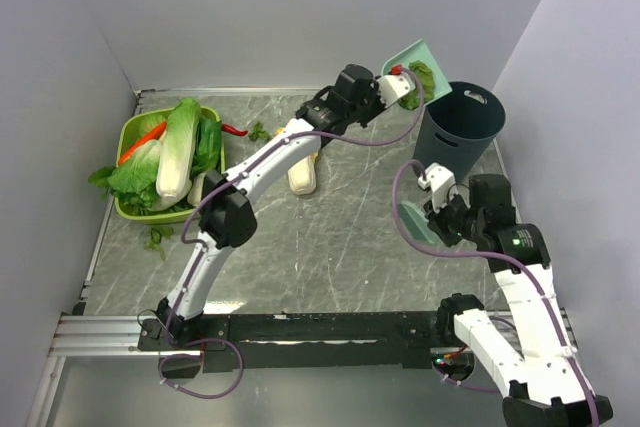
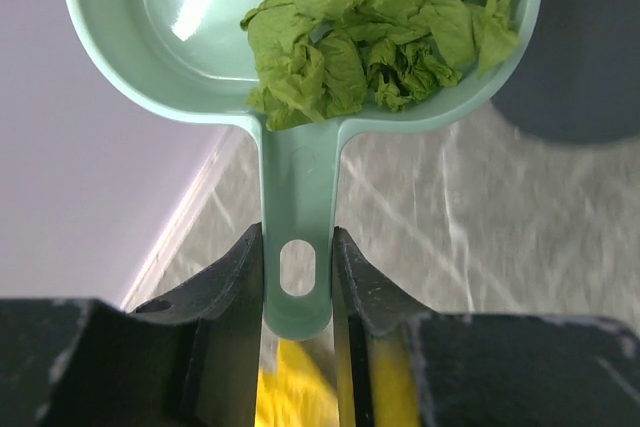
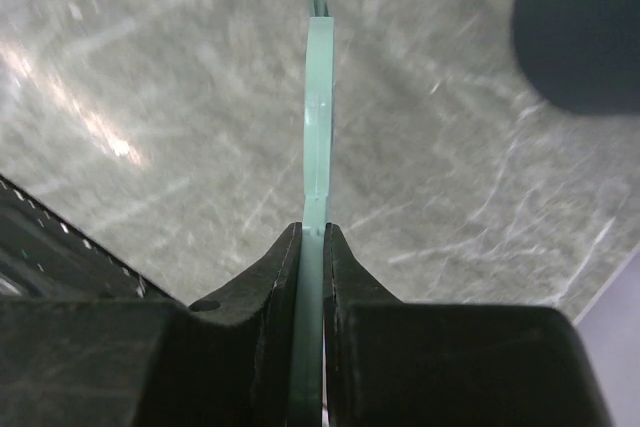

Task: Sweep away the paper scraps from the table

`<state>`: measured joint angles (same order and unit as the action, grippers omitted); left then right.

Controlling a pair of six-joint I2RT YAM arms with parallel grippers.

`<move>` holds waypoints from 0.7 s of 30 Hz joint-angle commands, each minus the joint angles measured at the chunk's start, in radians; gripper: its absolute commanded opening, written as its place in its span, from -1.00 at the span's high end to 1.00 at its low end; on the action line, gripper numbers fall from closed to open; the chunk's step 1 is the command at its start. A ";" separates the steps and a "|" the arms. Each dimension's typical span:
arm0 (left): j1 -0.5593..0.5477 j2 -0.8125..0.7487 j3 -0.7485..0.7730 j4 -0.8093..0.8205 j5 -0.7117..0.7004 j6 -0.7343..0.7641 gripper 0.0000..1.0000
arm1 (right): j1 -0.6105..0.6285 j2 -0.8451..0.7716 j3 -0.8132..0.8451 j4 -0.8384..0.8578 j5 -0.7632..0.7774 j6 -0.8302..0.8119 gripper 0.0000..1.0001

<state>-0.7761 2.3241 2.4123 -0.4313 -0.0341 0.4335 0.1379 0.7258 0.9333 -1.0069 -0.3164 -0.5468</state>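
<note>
My left gripper is shut on the handle of a teal dustpan, held raised at the back, just left of the dark bin. The handle sits between the jaws in the left wrist view. A heap of green paper scraps lies in the pan. My right gripper is shut on a thin teal brush, seen edge-on in the right wrist view above the marble table. Loose scraps lie on the table near the chili and left of the basket's front.
A green basket at the back left holds whole cabbages. A red chili lies beside it. A yellow-topped cabbage half lies under the left arm. The bin also shows in both wrist views. Walls close three sides.
</note>
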 commanded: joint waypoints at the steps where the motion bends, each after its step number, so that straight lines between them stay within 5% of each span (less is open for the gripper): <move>1: 0.021 -0.224 -0.108 -0.016 0.014 0.019 0.99 | 0.005 -0.016 0.151 0.074 -0.049 0.085 1.00; 11: 0.051 -0.452 -0.447 -0.300 0.100 -0.013 0.99 | 0.005 0.078 0.490 0.106 -0.096 0.191 1.00; 21: 0.049 -0.536 -0.702 -0.343 0.247 -0.052 0.98 | -0.014 0.204 0.650 0.312 0.115 0.280 1.00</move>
<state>-0.7231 1.8473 1.7668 -0.7559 0.1207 0.4145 0.1368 0.8818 1.5478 -0.8581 -0.3317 -0.3199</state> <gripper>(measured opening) 0.312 0.157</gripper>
